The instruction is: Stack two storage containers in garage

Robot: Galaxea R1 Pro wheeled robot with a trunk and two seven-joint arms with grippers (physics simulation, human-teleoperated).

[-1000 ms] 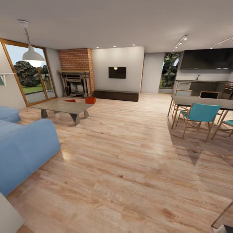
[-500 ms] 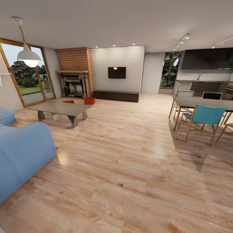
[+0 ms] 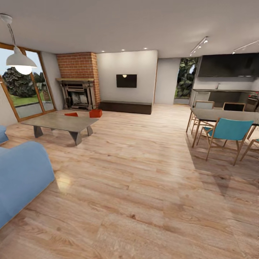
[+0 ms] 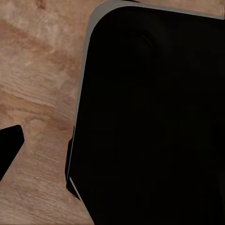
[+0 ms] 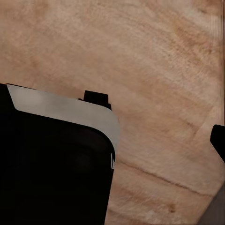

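My arms hang low over the wood plank floor (image 3: 144, 187). Each wrist camera looks down past a black rounded part of my own body at the planks. At the left wrist a dark fingertip (image 4: 8, 145) juts in at the frame edge; at the right wrist a dark tip (image 5: 218, 140) does the same. I cannot tell whether either hand is open or closed.

From my head I look across the living room. The two storage containers (image 3: 95, 113) sit far off on the floor beyond the coffee table (image 3: 59, 123), in front of the brick fireplace (image 3: 78, 91). One stands clear of the table's far corner; the other (image 3: 71, 114) is mostly hidden behind the tabletop, so only its red top edge shows. Whether anything lies inside them is too small to tell.

The blue sofa (image 3: 19, 176) is cut off at the frame edge.
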